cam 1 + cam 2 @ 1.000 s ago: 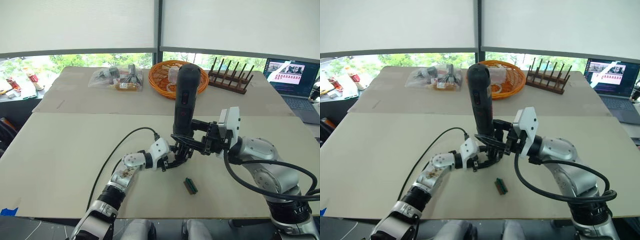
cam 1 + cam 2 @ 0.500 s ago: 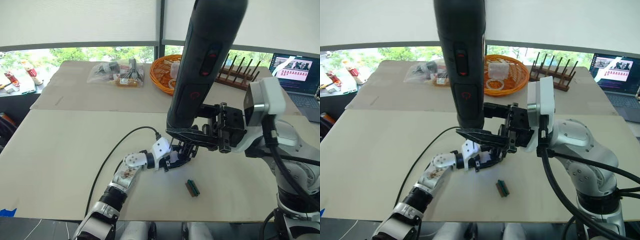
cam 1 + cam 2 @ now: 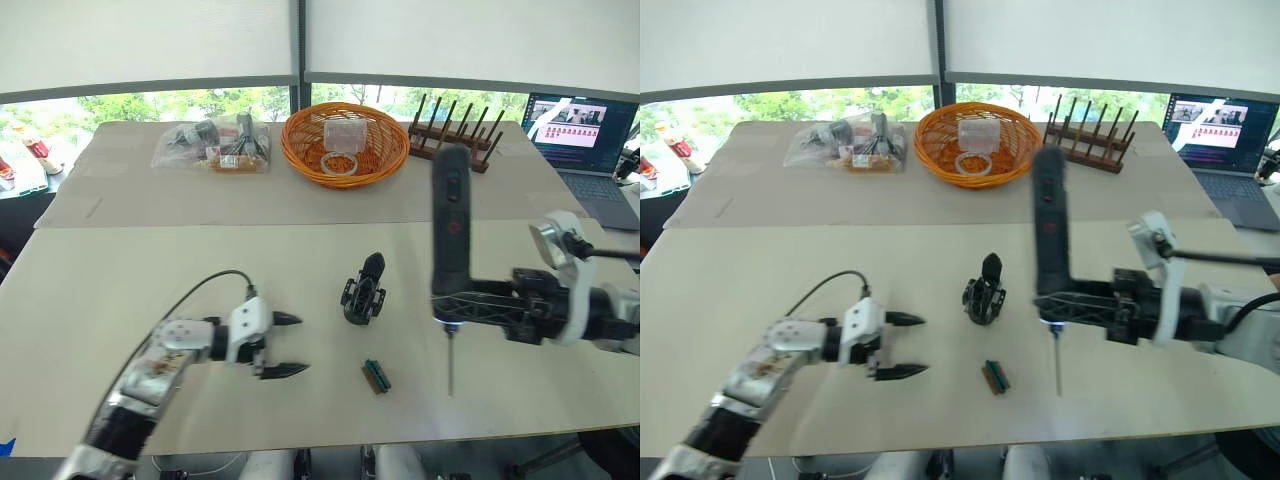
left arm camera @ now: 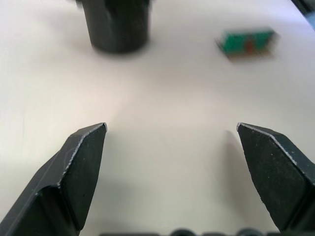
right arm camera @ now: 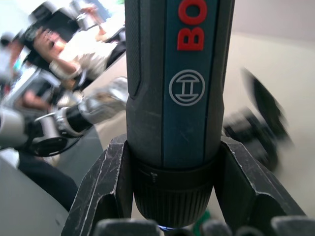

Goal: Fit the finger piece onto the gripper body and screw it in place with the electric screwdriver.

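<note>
Right gripper [image 3: 470,303] holds electric screwdriver [image 3: 448,235] upright | left gripper [image 3: 290,345] jaws spread

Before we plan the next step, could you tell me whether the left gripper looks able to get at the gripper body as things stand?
Probably yes. The left gripper is open and holds nothing, and only bare table lies between it and the upright gripper body. The right gripper, holding the electric screwdriver, stands off on the far side.
</note>
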Robot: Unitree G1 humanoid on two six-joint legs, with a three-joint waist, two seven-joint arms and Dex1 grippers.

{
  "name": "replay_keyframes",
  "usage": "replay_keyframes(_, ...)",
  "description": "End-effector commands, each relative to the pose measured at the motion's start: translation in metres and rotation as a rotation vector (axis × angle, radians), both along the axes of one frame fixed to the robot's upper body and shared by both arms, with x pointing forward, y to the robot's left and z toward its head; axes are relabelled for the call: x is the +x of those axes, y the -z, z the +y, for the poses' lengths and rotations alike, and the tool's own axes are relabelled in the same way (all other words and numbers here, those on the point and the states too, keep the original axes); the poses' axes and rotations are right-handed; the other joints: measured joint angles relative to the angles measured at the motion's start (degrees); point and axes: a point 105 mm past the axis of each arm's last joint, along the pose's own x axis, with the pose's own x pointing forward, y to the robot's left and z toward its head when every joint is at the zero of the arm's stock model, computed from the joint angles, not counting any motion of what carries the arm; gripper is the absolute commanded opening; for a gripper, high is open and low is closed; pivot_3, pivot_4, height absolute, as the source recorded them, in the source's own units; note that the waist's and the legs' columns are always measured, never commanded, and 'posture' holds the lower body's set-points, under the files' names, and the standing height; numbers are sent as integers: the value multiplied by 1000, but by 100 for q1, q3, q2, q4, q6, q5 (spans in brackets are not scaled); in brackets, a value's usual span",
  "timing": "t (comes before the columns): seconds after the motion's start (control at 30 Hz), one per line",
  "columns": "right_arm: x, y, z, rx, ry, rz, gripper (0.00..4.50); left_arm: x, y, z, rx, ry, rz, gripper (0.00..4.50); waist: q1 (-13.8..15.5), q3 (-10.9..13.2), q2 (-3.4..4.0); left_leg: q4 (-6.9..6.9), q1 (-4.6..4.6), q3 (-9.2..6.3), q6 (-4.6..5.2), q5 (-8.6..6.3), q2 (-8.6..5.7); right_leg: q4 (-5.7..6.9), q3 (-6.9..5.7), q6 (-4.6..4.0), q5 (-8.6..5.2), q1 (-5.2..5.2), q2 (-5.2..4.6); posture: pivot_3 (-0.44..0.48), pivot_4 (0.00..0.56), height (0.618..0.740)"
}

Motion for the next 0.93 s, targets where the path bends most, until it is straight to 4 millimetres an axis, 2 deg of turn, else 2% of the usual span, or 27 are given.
replay_keyframes(0.03, 5, 26, -37, -107, 116, 146, 1891, -11, -17, 12, 27, 63, 35, 4500, 7, 13, 16, 3, 0, 1, 3, -2, -1, 6, 0, 1, -1, -1, 0, 0, 150, 740)
replay_keyframes(0.1, 7, 48, -52, -169, 140, 212, 1891, -11, -24, 16, 46, 67, 42, 4500, 21, 22, 20, 8, -1, 3, 37, -20, -1, 17, -1, 5, -4, -5, 5, 0, 150, 740)
replay_keyframes(0.2, 24, 79, -74, -258, 250, 279, 1891, -9, -35, 18, 45, 76, 46, 4500, 17, 40, 26, 15, -2, 8, 33, -15, -4, 25, -20, 21, -12, -8, 22, 0, 150, 740)
replay_keyframes(0.27, 31, 89, -83, -321, 262, 276, 2920, -6, -42, 18, 28, 73, 55, 4500, -1, 51, 30, 16, -7, 17, 9, 5, -12, 27, -22, 23, -11, -11, 35, 0, 150, 740)
replay_keyframes(0.33, 32, 91, -92, -368, 245, 260, 3560, -4, -47, 19, 22, 60, 60, 4500, -27, 54, 21, 19, 1, 28, 13, 6, -10, 27, -11, 27, -9, -3, 47, 0, 150, 740)
replay_keyframes(0.4, 32, 81, -99, -397, 226, 211, 4306, -2, -48, 22, 29, 32, 66, 4500, -15, 55, 12, 21, 2, 27, 14, 5, -9, 25, -11, 32, -9, 3, 49, 0, 150, 740)
replay_keyframes(0.43, 29, 69, -105, -437, 188, 135, 4484, -6, -50, 27, 36, 27, 86, 4500, -11, 57, 11, 21, 5, 28, 16, 4, -10, 25, -9, 38, -12, 6, 49, 0, 150, 740)
replay_keyframes(0.5, 20, 46, -111, -520, 75, -17, 4484, -15, -55, 38, 55, 27, 133, 4500, 35, 65, 19, 23, -5, 27, 19, 2, -15, 27, -4, 49, -18, -2, 47, 0, 150, 740)
replay_keyframes(0.57, 5, 15, -114, -561, -67, -198, 4484, -21, -65, 57, 83, 6, 184, 4500, 77, 73, 25, 23, -4, 27, 19, 2, -15, 33, -5, 60, -27, -4, 46, 0, 150, 740)
replay_keyframes(0.67, -13, -8, -129, -607, -126, -321, 4484, -13, -83, 79, 78, -89, 168, 4500, 63, 76, 29, 17, 6, 27, 10, 2, -9, 22, -6, 68, -35, 10, 66, 0, 150, 740)
replay_keyframes(0.8, -23, -20, -145, -616, -89, -405, 4484, -12, -100, 99, 88, -140, 167, 4500, 20, 82, 28, 16, 23, 27, -5, 2, -7, 22, -3, 113, -64, 23, 67, 0, 150, 740)
replay_keyframes(0.83, -25, -19, -147, -625, -85, -414, 4484, -12, -100, 102, 100, -140, 160, 4500, 4, 82, 27, 15, 28, 27, -45, -19, -8, 23, 1, 113, -65, 24, 66, 0, 150, 740)
replay_keyframes(0.93, -22, -14, -151, -645, -67, -424, 4484, -3, -93, 97, 107, -112, 126, 4500, -11, 84, 31, 7, 47, 29, -64, -25, -9, 27, 7, 108, -67, 34, 60, 0, 150, 740)
